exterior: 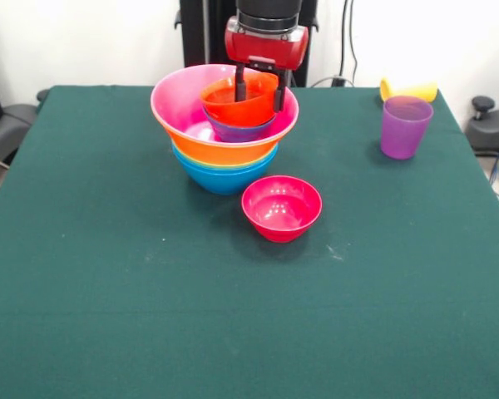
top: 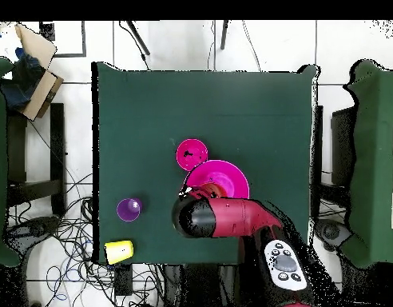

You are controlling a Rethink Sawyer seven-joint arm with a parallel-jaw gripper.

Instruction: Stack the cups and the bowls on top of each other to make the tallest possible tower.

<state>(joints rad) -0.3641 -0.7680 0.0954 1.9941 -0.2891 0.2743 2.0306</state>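
Your tower [exterior: 224,137] stands on the far half of the green table [exterior: 150,316], a little left of centre in the front view, right in front of the robot's pedestal. It is a nest of bowls: blue bowls [exterior: 224,178] at the base, a wide orange bowl [exterior: 224,152] above them, and a wide pink bowl [exterior: 170,104] above that. Inside the pink one sits a small dark bowl [exterior: 237,130], and in it a small orange-red bowl [exterior: 237,104], tilted down to the left.

The gripper [exterior: 258,86] hangs straight down over the tower's top. Its two black fingers [exterior: 240,83] stand apart, one on each side of the orange-red bowl's right wall; you cannot tell whether they press on it.

Just in front of the tower, apart from it, a crimson bowl [exterior: 281,208] sits upright on the cloth.

Well to the right, a purple cup [exterior: 404,126] stands upright. Just behind it, at the table's far edge, a yellow cup [exterior: 409,90] lies on its side.

From overhead, the arm [top: 232,220] covers most of the tower.
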